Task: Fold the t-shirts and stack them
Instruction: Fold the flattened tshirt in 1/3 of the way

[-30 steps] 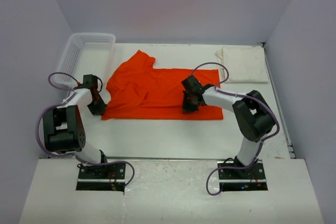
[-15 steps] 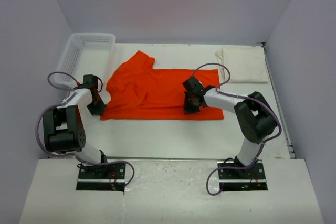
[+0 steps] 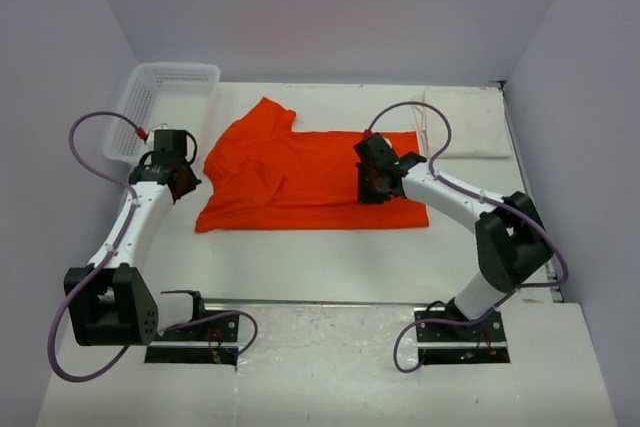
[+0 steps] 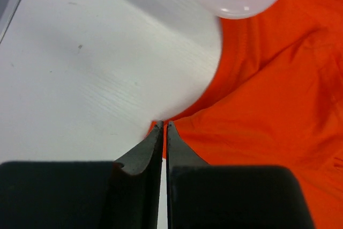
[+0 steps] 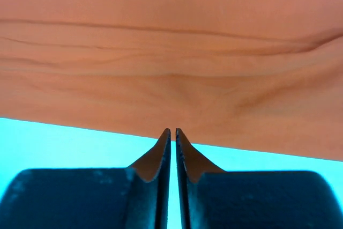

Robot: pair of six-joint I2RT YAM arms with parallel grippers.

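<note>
Soft, creased bright orange-red short-sleeved t-shirt point(image 3: 300, 172) lies spread flat at frame centre; plain cream-white t-shirt point(image 3: 465, 122), a neat rectangle, sits upper right; left gripper point(image 4: 164, 124) and right gripper point(image 5: 172, 131) are raised above the orange edges, shut or nearly shut, holding no cloth.

Desk point(image 3: 320, 262), seen from above. Spread t-shirt point(image 3: 290, 172) lies flat mid-desk. Basket point(image 3: 143, 99) sits in the far left corner, just left of the spread t-shirt's far sleeve. Folded t-shirt point(image 3: 465, 122) lies in the far right corner, beside the spread one. Left claw point(image 4: 163, 125) is at the spread t-shirt's left edge, in front of the basket. Right claw point(image 5: 172, 131) is over its right half, toward the near hem.
</note>
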